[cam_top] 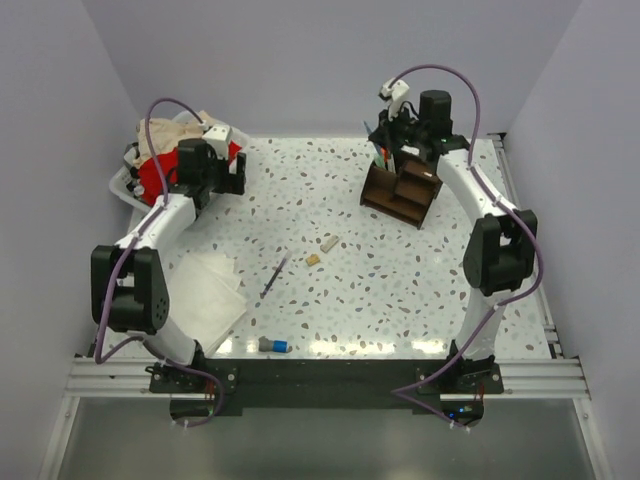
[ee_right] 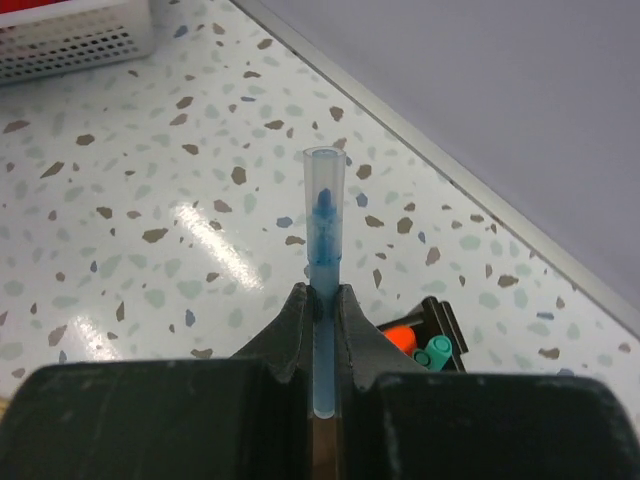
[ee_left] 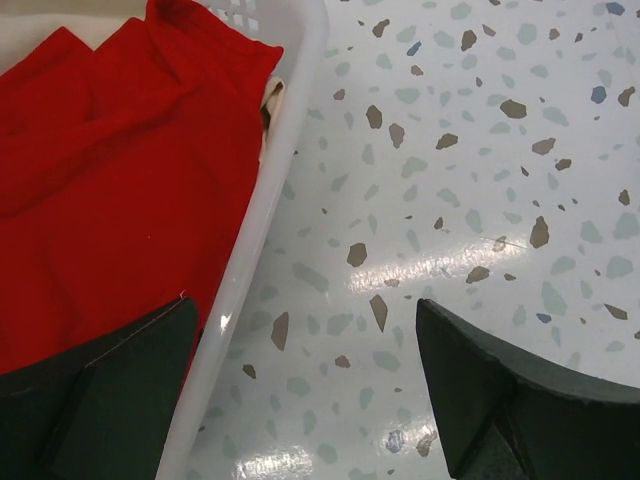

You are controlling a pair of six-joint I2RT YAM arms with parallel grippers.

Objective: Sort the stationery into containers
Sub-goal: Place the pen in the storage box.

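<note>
**Right gripper** (ee_right: 322,296): fingers are pressing nearly together, pinching a blue pen (ee_right: 323,225). The pen is standing upright between the pads, and its translucent capped end is pointing to 12 o'clock in the wrist view. In the top view this gripper is hanging over the far-left corner of the organizer.

**Wooden desk organizer** (cam_top: 402,192): dark brown, with stepped compartments, sitting at about 1 o'clock from the table's centre. One compartment, showing just below and to the right of the right gripper's fingers, is holding an orange highlighter (ee_right: 399,338) and a teal-capped marker (ee_right: 436,352).

**Left gripper** (ee_left: 305,350): fingers are standing wide apart and gripping nothing. It is hovering over the rim of the white basket (ee_left: 268,205).

**White basket**: sitting at about 10 o'clock and holding a red garment (ee_left: 110,180).

**Loose stationery on the speckled table** (cam_top: 400,290):
- A slim dark pen (cam_top: 275,276) is lying tilted just left of centre.
- Two tan erasers (cam_top: 328,243) (cam_top: 313,260) are lying close together near centre.
- A grey-blue stub (cam_top: 273,345) is lying at about 7 o'clock by the near edge.

**White folded cloth** (cam_top: 205,290): lying at about 8 o'clock, beside the left arm.
</note>
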